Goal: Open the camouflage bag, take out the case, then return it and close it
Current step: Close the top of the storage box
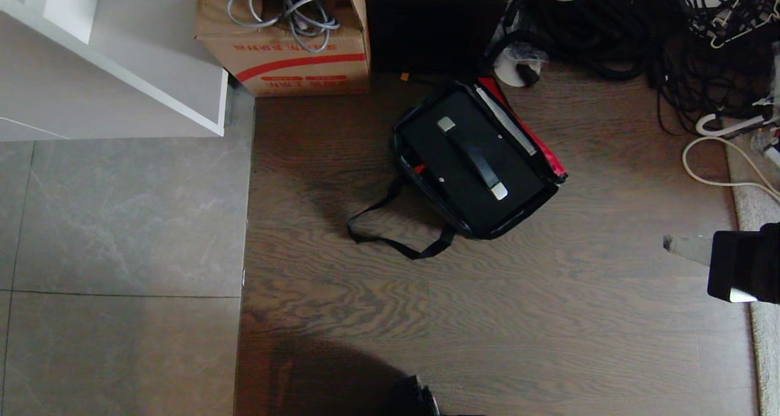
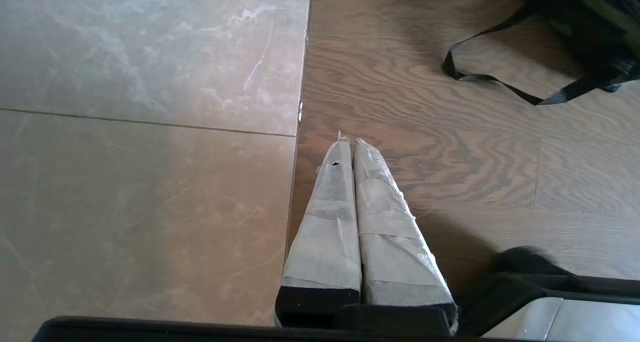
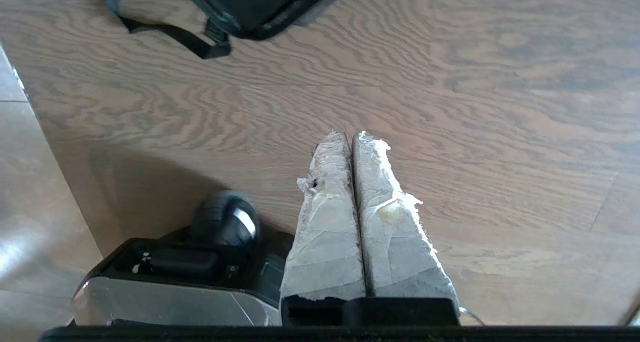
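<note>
We are looking down at the camouflage bag (image 1: pixel 551 160), which is lying on the wooden floor (image 1: pixel 487 318) with its top gaping open, red lining showing along the edge farthest from the tiled floor (image 1: pixel 122 221). The case (image 1: pixel 469 160) is sitting flat inside the bag, its black face up, a black handle (image 1: pixel 478 160) with pale metal ends running across it. One of the bag's black straps (image 1: pixel 390 236) is trailing in a loop on the wood, on the side of the bag nearest the tiles.

Beyond the bag, a brown cardboard box (image 1: pixel 286 63) holding grey cables and a tall black box (image 1: pixel 436 26) are standing side by side, the black box just behind the bag. A tangle of black cables (image 1: pixel 640 38) is spreading out past the bag on the side away from the tiles.

We are holding our right gripper (image 1: pixel 670 244) well apart from the bag, on its cable side, above bare wood; its taped fingers (image 3: pixel 330 207) are pressing together with nothing between them. Our left gripper (image 2: pixel 348 141) is hanging near the seam where wood meets tile, away from the bag, its taped fingers (image 2: pixel 327 212) likewise pressing together and carrying nothing.
</note>
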### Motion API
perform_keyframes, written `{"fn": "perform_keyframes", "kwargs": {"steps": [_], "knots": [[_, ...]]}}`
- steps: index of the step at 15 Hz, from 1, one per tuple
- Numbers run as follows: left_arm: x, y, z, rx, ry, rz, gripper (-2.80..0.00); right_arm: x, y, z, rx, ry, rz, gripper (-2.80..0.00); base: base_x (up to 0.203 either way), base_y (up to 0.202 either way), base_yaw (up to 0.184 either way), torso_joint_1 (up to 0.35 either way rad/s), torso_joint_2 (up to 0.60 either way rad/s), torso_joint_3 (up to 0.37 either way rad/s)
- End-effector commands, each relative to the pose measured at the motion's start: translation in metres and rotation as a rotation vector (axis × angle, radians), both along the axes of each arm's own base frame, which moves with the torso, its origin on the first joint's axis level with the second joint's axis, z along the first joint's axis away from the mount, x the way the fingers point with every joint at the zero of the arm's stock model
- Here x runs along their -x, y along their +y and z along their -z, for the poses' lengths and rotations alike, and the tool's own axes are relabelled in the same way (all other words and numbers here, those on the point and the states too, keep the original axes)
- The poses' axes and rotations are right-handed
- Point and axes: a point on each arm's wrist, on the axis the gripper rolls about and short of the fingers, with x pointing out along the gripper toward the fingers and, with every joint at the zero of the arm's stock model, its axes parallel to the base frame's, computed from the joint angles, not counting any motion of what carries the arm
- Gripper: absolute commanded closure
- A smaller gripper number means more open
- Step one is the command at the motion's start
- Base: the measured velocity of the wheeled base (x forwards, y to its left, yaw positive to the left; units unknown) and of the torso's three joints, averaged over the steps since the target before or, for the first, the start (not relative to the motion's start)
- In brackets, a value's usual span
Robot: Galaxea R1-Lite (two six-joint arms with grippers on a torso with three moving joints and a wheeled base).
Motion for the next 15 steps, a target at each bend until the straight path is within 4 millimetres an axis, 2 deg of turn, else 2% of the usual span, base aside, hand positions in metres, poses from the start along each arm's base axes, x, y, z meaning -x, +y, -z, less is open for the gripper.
{"fn": "perform_keyframes", "kwargs": {"steps": [1,8,15], "knots": [[-0.0006,0.0000,0.0020,0.000,0.007,-0.001,0.00,0.0001,-0.0001,0.0001,0.001,0.002,0.002,0.00,0.000,0.000,0.000,0.000,0.00,0.000],[-0.0006,0.0000,0.0020,0.003,0.007,0.000,0.00,0.0019,-0.0010,-0.0016,-0.003,-0.005,-0.001,0.00,0.000,0.000,0.000,0.000,0.00,0.000],[-0.0006,0.0000,0.0020,0.003,0.007,0.002,0.00,0.0025,-0.0012,-0.0024,0.008,-0.006,-0.007,0.00,0.186,0.000,0.001,0.003,0.00,0.002]]}}
